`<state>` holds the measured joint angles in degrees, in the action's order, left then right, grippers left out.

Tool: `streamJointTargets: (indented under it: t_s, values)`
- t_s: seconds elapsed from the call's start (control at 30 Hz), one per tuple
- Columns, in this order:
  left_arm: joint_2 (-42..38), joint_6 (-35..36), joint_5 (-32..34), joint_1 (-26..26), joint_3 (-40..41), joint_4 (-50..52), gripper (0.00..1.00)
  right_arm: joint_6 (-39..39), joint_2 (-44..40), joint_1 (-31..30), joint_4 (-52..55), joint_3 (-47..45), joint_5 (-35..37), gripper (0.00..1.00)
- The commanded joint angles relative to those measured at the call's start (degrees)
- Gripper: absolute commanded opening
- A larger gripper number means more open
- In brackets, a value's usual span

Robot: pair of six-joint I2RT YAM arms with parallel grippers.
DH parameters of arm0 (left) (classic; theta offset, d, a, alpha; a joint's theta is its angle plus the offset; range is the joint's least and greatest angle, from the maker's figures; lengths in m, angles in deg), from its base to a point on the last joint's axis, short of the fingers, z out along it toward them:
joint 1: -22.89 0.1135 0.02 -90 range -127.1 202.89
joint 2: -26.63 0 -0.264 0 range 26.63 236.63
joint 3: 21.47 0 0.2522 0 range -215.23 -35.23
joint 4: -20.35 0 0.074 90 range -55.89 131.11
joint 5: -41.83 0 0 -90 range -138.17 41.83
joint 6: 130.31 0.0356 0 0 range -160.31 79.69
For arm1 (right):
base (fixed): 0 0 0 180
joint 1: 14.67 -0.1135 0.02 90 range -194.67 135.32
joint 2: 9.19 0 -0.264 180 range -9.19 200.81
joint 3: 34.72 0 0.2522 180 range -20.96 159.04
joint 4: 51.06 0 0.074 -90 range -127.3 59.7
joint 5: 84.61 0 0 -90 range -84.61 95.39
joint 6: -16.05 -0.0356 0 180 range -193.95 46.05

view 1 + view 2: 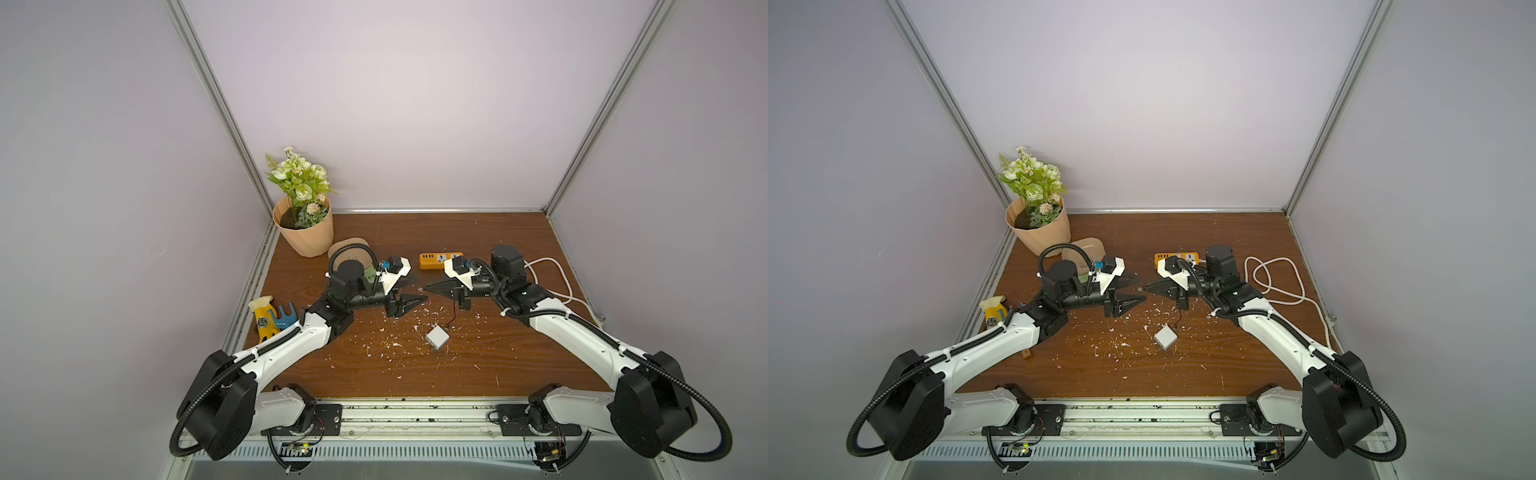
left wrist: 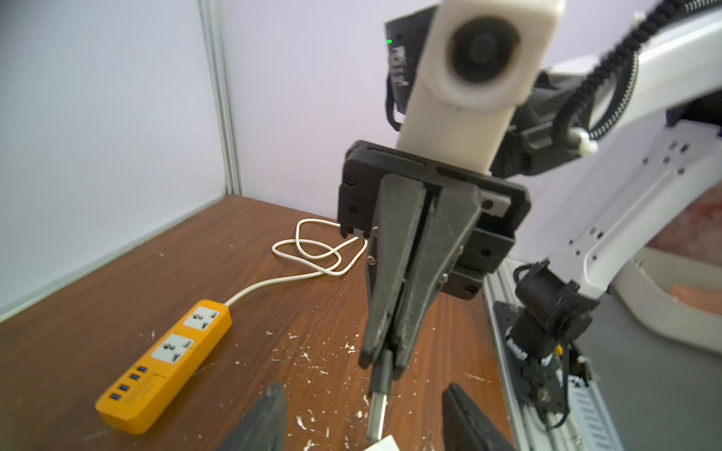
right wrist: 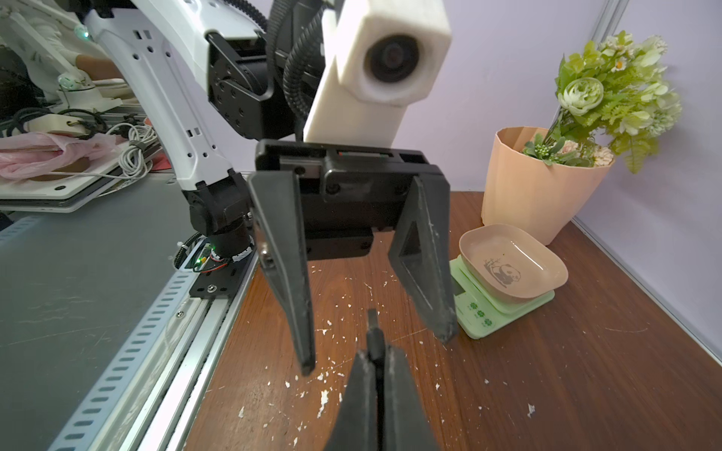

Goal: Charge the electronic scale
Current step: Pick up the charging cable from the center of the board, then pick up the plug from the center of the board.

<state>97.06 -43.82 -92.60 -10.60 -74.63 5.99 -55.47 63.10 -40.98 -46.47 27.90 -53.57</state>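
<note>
Toward ten o'clock on the counter point(image 3: 586, 371), beside the flower pot point(image 3: 539, 195), sits the electronic scale point(image 3: 480, 312), a panda point(image 3: 506, 273) drawn in its beige tray point(image 3: 515, 250). My left claw point(image 3: 377, 351) gapes released; my right claw point(image 2: 385, 361) is clenched on a black USB plug point(image 2: 379, 406).

Brown wood-grain table point(image 1: 478, 365). Bearing: potted flowers point(image 1: 305, 232), far left corner; electronic scale point(image 3: 474, 312) just beside them; orange power strip point(image 1: 430, 262), rear centre; white cube charger point(image 1: 437, 337), centre; scattered white flecks point(image 3: 323, 398).

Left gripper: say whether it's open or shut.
Open. The left gripper has fingers wide apart, clear of the cable plug that the right gripper holds.
</note>
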Motion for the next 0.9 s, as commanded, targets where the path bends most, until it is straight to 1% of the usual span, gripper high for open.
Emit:
streamJointTargets:
  t_s: [0.0, 0.07, 0.13, 0.23, 0.33, 0.43, 0.53, 0.6, 0.67, 0.73, 0.87]
  values:
    - [-3.79, 0.08, 6.87, -0.61, 1.82, -1.77, 0.78, -10.12, -4.98, 1.64, -1.79, -0.05, 3.61, 0.00]
    - [-5.70, 0.01, 10.23, -0.62, 3.31, -2.32, 0.82, -13.68, -7.56, 2.17, -0.99, -0.78, 7.61, 0.00]
    - [-7.63, -0.24, 12.51, -0.61, 4.92, -3.39, 0.85, -16.04, -10.55, 2.33, 1.95, -1.24, 13.19, 0.00]
    - [-9.19, -0.70, 14.94, -0.71, 6.17, -3.33, 0.85, -19.46, -15.49, 3.03, 6.14, -2.11, 21.64, 0.00]
    - [-9.24, -0.73, 15.13, -1.08, 7.01, -2.46, 0.85, -22.72, -20.54, 3.54, 9.08, -3.44, 29.11, 0.00]
    - [-7.45, -0.79, 16.44, -2.60, 6.85, -0.03, 0.85, -25.28, -22.84, 3.71, 13.39, -4.01, 32.84, 0.00]
    - [-3.94, 0.19, 19.47, -6.55, 5.44, 4.29, 0.85, -27.57, -23.54, 4.19, 16.94, -5.49, 32.87, 0.00]
    - [-1.18, 0.23, 22.24, -9.56, 4.46, 6.83, 0.85, -30.01, -23.60, 5.18, 17.18, -7.52, 31.45, 0.00]
    - [1.85, 0.36, 24.37, -12.33, 3.58, 9.20, 0.85, -32.93, -23.08, 7.17, 15.75, -10.39, 28.68, 0.00]
    - [5.04, 0.50, 27.70, -15.39, 2.73, 11.12, 0.86, -35.53, -21.30, 9.92, 13.37, -13.24, 24.26, 0.00]
    - [11.41, 0.25, 34.99, -19.49, -0.09, 15.19, 0.92, -37.73, -17.93, 15.16, 10.48, -15.86, 17.41, 0.00]
